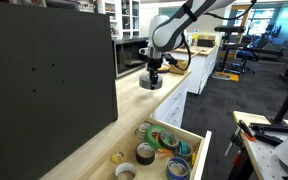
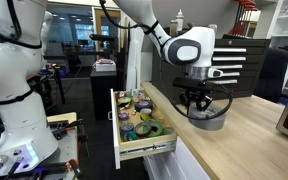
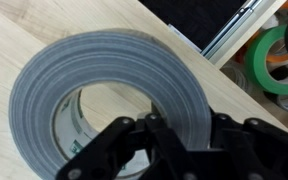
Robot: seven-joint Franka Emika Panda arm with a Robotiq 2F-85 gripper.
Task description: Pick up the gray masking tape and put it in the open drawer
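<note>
One gray masking tape [image 3: 114, 60] is held in the gripper above the wooden counter [image 3: 24, 30], hole axis vertical and so no long axis, close to the counter edge by the single open drawer [image 1: 197, 150]. The wrist view puts the gripper [image 3: 182, 125] right over the roll's near wall; both exterior views also show it on top of the roll, and the fingers are pinching it. The drawer holds several coloured rolls, too crowded for us to count, and the wrist view catches one green roll [image 3: 274, 60].

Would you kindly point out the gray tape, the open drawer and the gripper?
gray tape [image 3: 104, 65], wrist view, gray upper band.
open drawer [image 2: 144, 150], exterior view, front panel.
gripper [image 2: 202, 108], exterior view, between fingertips.
</note>
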